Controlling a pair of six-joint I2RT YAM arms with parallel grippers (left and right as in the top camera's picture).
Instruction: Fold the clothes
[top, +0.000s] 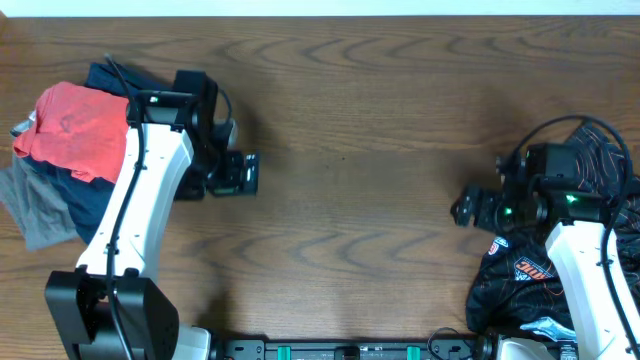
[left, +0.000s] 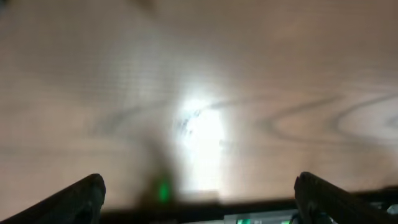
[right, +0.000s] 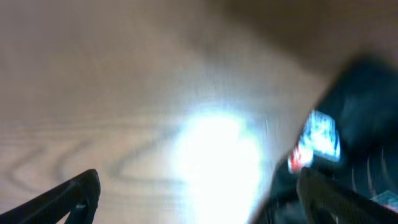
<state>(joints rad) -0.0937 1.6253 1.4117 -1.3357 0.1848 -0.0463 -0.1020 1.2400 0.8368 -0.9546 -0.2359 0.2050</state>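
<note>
Black printed garment (top: 520, 272) lies heaped just beside your right gripper (top: 464, 208), toward the table's right edge; that gripper's fingers are spread and empty, so it is nearer; left gripper (top: 248, 172), likewise spread and empty, hovers over the bare wooden table (top: 350, 150), clothes pile (top: 70, 130) to the left of it.

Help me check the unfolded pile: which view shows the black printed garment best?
Overhead: the black printed garment lies crumpled at far right, under the right arm. Right wrist catches a blurred corner; left wrist shows none.
</note>
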